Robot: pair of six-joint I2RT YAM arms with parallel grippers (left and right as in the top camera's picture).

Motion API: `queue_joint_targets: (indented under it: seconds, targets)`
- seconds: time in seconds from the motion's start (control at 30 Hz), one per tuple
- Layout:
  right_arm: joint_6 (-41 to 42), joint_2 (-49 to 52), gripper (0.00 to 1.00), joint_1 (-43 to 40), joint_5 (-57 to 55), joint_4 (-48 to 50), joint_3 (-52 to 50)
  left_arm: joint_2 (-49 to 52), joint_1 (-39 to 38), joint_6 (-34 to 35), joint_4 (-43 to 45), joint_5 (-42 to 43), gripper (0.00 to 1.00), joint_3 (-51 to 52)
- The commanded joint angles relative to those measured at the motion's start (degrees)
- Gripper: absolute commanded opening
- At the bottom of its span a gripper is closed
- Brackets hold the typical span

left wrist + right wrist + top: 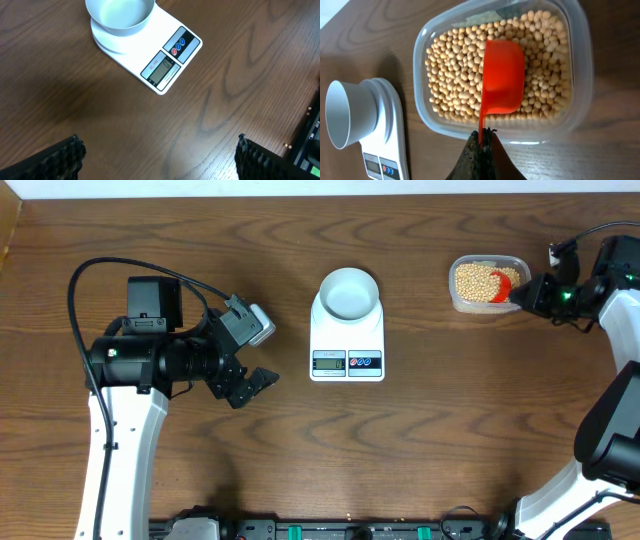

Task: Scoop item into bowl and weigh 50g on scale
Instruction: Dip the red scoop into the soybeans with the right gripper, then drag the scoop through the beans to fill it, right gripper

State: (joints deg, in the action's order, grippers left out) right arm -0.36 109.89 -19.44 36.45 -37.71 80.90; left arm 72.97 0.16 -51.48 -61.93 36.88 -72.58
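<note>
Beige beans [455, 75] are nearly all in the clear tub [585, 65], well off to the right of the scale [347, 362]. None are in the bowl [348, 292] yet; it sits empty on the scale's far end, away from the display.

Your right gripper [484, 137] is pinched tight on the thin handle of the red scoop [502, 80]. The cup lies on top of the bean pile, and I don't see any beans in it.

So you're at the dig-in step. I'd push the lip down under the beans, then level the cup before lifting. Keep the load modest too. It's a long carry over bare table to the scale, and small loads will probably make 50g easier to hit.

The left gripper [252, 386] is parked left of the scale, spread wide with nothing in it.

On views:
- **Right wrist:** the only one showing the grip on the handle. Overhead gives you just a red sliver there.
- **Left wrist:** gets the scale's display and buttons best, though I can't read the digits.
- **Overhead:** the clearest one showing the full gap from tub to scale.
</note>
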Motion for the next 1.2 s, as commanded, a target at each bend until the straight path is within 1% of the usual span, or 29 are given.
queue_joint_targets:
  seconds: [0.0, 0.27, 0.73, 1.17]
  targets:
    - [0.33, 1.05, 0.01, 0.04, 1.68, 0.90, -0.46, 0.33, 0.20, -0.98, -0.20, -0.46, 0.98, -1.16]
    - [0.37, 1.05, 0.01, 0.02, 9.05, 0.39, -0.46, 0.33, 0.20, -0.98, -0.20, -0.46, 0.98, -1.16]
    - [0.35, 1.14, 0.01, 0.04, 7.17, 1.16, -0.46, 0.33, 0.20, -0.98, -0.20, -0.46, 0.98, -1.16]
    - [3.39, 1.14, 0.01, -0.52, 7.98, 1.03, -0.48, 0.33, 0.20, -0.98, -0.20, -0.46, 0.98, -1.16]
